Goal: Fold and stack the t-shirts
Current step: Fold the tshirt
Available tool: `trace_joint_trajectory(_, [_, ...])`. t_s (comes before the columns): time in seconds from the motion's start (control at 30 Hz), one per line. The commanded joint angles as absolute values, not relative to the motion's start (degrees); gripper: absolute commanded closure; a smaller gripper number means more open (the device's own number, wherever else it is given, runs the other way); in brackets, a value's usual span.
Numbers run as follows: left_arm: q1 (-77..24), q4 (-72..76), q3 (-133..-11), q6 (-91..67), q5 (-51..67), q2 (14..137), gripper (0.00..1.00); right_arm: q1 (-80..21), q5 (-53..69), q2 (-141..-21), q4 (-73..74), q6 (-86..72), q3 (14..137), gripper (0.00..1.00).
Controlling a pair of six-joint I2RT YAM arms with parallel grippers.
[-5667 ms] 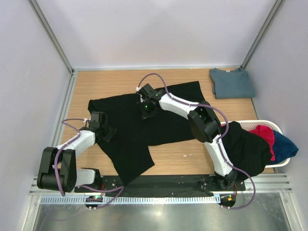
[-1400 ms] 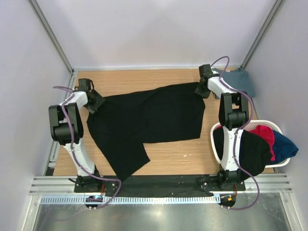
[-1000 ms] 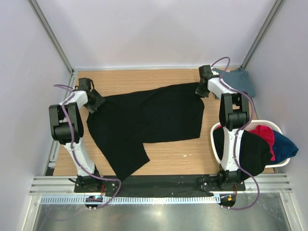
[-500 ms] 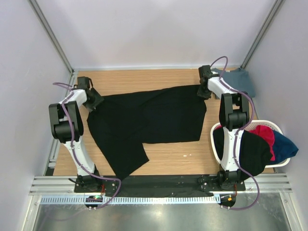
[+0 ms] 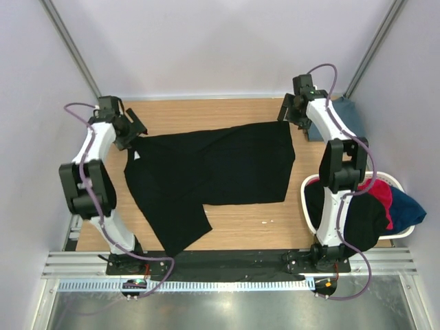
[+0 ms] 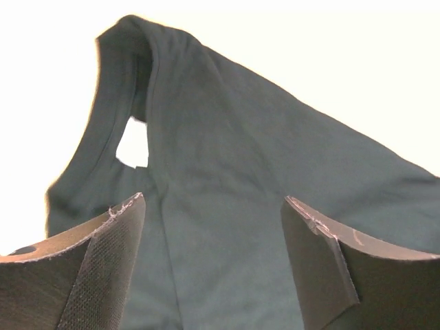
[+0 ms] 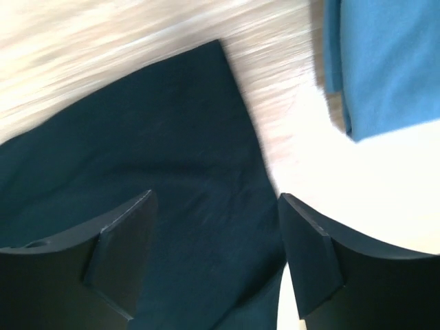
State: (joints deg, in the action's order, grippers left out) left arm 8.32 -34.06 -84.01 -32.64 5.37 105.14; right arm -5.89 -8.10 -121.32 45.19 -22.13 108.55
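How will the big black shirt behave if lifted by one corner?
Likely floppy: the black t-shirt lies flat, with one edge humped up in the left wrist view. Lifted by one corner it would probably sag and trail, since it spreads over much of the table. It looks thin, so probably light.

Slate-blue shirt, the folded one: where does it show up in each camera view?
Top external: slate-blue shirt at the upper right of the picture.
Left wrist: not in it.
Right wrist: upper right corner.
Shared landmark: the black shirt, seen in all three views.
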Motion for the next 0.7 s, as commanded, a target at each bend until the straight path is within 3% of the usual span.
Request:
trace_joint_trajectory(0.0, [7.39,-42.70,-79.14,-34.88,0.98,90.03,0.18,-5.98,-2.56,-110.93,47.37,-21.88,105.50,0.22])
trace_joint_trajectory(0.17, [4.05,-52.19,-64.54,-46.98,-2.10,69.67,0.17,-6.15,1.21,-103.11,45.97,-21.45,93.27,0.21])
trace_joint_trajectory(0.3, [-5.95,-60.28,-55.74,-56.76,-6.15,60.33,0.18,-6.24,6.22,-97.13,42.02,-23.46,80.46,0.21])
trace_joint_trajectory(0.4, [-7.64,-58.81,-48.45,-59.59,-5.98,55.74,0.22,-8.17,7.99,-94.92,37.54,-23.73,74.29,0.21])
trace_joint_trajectory(0.5, [-7.56,-52.84,-47.28,-58.46,-10.35,56.07,0.25,-11.42,7.65,-97.64,35.34,-23.21,74.26,0.22])
trace_joint_trajectory(0.67, [-7.47,-44.13,-52.28,-54.06,-11.70,72.31,0.28,-13.80,5.71,-106.24,32.52,-24.69,78.74,0.23])
